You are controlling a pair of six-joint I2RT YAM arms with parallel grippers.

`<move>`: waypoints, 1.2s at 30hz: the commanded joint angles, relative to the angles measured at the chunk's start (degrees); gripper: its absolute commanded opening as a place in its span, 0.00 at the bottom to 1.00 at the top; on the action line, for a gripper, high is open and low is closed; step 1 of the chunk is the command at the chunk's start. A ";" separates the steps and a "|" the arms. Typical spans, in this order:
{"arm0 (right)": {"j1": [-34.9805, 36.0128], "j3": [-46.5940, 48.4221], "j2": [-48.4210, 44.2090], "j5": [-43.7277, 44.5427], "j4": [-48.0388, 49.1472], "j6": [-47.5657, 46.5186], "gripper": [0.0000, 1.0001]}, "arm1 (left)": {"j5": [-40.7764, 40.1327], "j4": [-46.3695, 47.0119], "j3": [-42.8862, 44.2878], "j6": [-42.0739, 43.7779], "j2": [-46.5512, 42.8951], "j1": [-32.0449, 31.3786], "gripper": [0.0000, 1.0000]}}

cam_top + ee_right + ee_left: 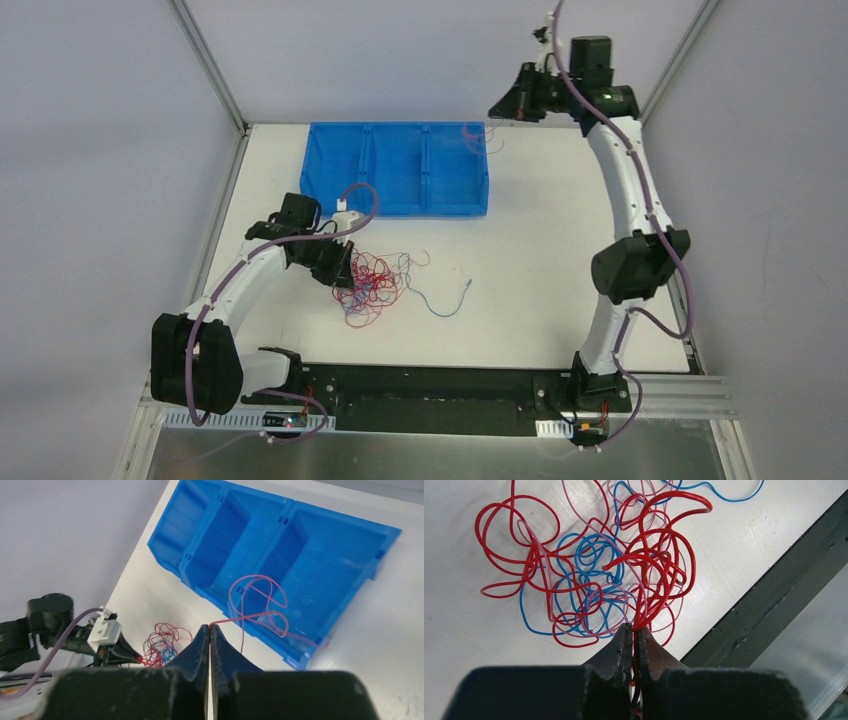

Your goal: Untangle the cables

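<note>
The cables are a messy red-and-blue knot left of centre in the top view, lying on the white table, one blue end trailing right. The left gripper is clamped tight on a few red strands at the knot's edge, and both wrist views show that. The right gripper, upper right from above, is pinched closed on a loose red cable dangling over the blue bin.

Robot lab (alu-frame enclosure)
</note>
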 commanded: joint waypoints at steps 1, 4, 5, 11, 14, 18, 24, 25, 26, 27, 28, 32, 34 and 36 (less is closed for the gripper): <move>4.97 8.06 7.37 9.56 3.97 -1.66 0.00 | 2.26 -0.92 2.34 -1.37 -0.82 -0.13 0.00; 6.90 10.35 12.21 14.69 3.72 -6.00 0.24 | 3.00 -0.89 2.96 -1.66 -0.09 -0.32 0.00; 7.32 10.40 13.18 15.27 3.26 -6.88 0.43 | 3.46 -0.89 3.27 -1.66 0.10 -0.57 0.00; 7.53 -2.05 6.46 9.25 1.37 -7.99 0.80 | 4.72 0.15 6.04 -2.18 0.08 -5.94 0.00; 7.59 -13.65 -1.23 -1.18 1.85 -9.12 0.87 | 6.76 1.81 7.95 -4.50 -0.74 -7.31 0.00; 9.98 -26.23 -8.06 -13.42 2.49 -5.67 0.88 | 8.98 4.01 10.72 -8.54 -1.71 -8.19 0.00; 18.74 -37.94 -13.18 -17.63 10.96 2.01 0.90 | 9.79 6.39 13.94 -11.93 -1.56 -11.62 0.00; 20.04 -38.68 -13.44 -17.35 11.65 2.47 0.91 | 10.14 7.00 14.51 -13.01 -1.42 -11.78 0.00; 21.36 -38.80 -13.45 -16.51 11.75 2.37 0.92 | 10.50 7.60 14.97 -14.01 -1.25 -11.82 0.00; 22.53 -38.92 -13.26 -15.53 11.58 1.81 0.93 | 10.77 8.11 15.42 -14.78 -1.02 -11.82 0.00; 23.42 -39.13 -12.79 -14.59 11.39 1.37 0.94 | 11.11 8.42 15.84 -15.28 -0.88 -11.82 0.00; 25.82 -39.98 -10.76 -14.51 10.69 0.60 0.73 | 11.63 9.00 16.91 -15.82 -0.14 -11.83 0.00; 25.79 -40.23 -11.06 -15.80 9.61 -0.59 0.38 | 10.76 8.91 16.64 -15.77 -0.17 -11.74 0.00; 25.17 -41.34 -13.36 -14.63 8.74 -2.53 0.01 | 8.80 7.96 15.79 -15.29 -0.71 -11.35 0.00</move>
